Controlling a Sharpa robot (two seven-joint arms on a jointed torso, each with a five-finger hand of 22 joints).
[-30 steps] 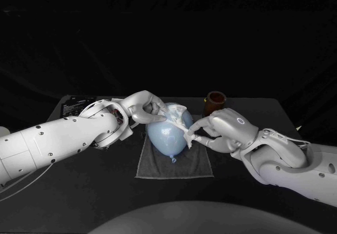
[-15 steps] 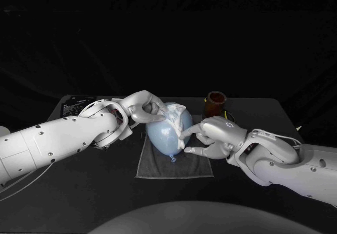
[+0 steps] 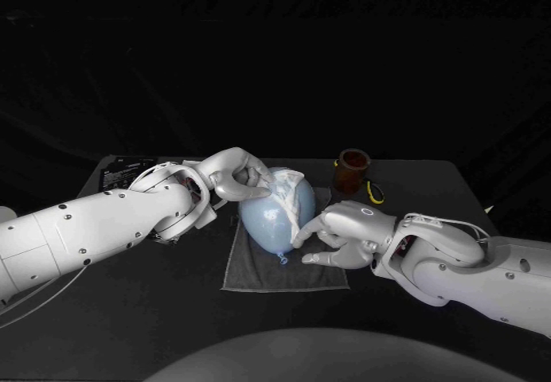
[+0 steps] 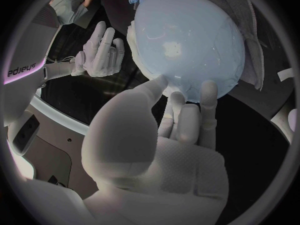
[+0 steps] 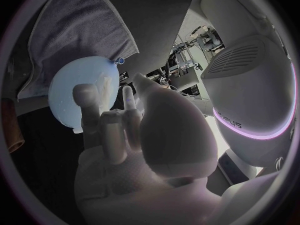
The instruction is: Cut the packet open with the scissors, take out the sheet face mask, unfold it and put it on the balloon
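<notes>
Balloon [image 3: 270,223] lies on towel [image 3: 259,274] mid-table [image 3: 138,318], mask [image 3: 301,195] draped over it; left robot hand [image 3: 239,177] pinches mask's far edge; right robot hand [image 3: 342,235], fingers spread and empty, touches mask; jar [image 3: 351,169] behind

Pale blue balloon [image 3: 273,223] lies on a grey towel [image 3: 259,274], white sheet mask [image 3: 303,193] draped over its far side.

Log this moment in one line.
balloon on towel | mask draped on balloon | left hand grips mask edge | right hand beside it, fingers apart
</notes>
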